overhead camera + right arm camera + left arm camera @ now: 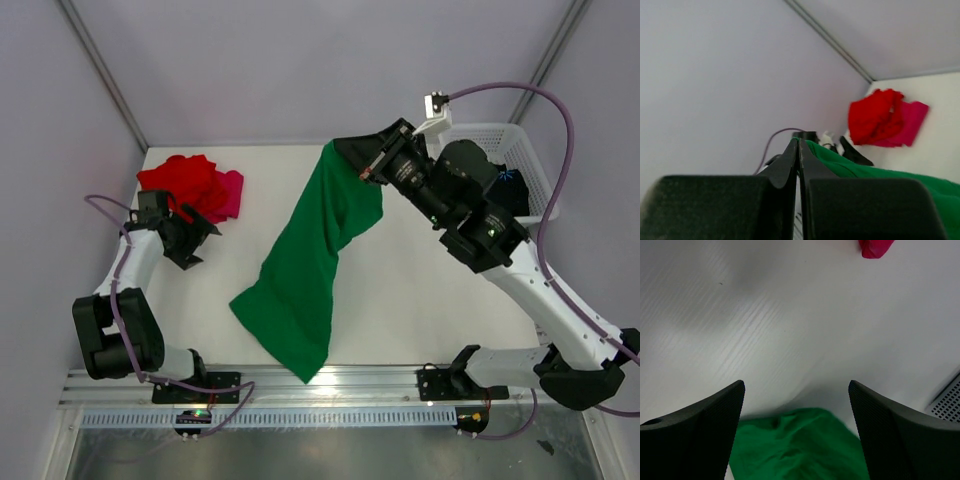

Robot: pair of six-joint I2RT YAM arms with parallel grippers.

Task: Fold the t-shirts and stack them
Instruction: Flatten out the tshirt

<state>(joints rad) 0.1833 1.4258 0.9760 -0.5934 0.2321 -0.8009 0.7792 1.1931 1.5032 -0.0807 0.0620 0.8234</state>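
Green tee [310, 270] hangs long & wrinkled thru frame ctr, top edge pinched by right gripper [363, 172], upper right; left gripper [200, 243] spread wide, empty, mid-left.

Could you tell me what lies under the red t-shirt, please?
A magenta t-shirt peeks out beneath the red t-shirt; most of it is covered.

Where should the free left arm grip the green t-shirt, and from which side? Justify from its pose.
Probably the near left corner of the green t-shirt, approaching from the left. The right gripper pinches its top, so the cloth slopes down to the table. That corner juts toward the left gripper, whose jaws stand open.
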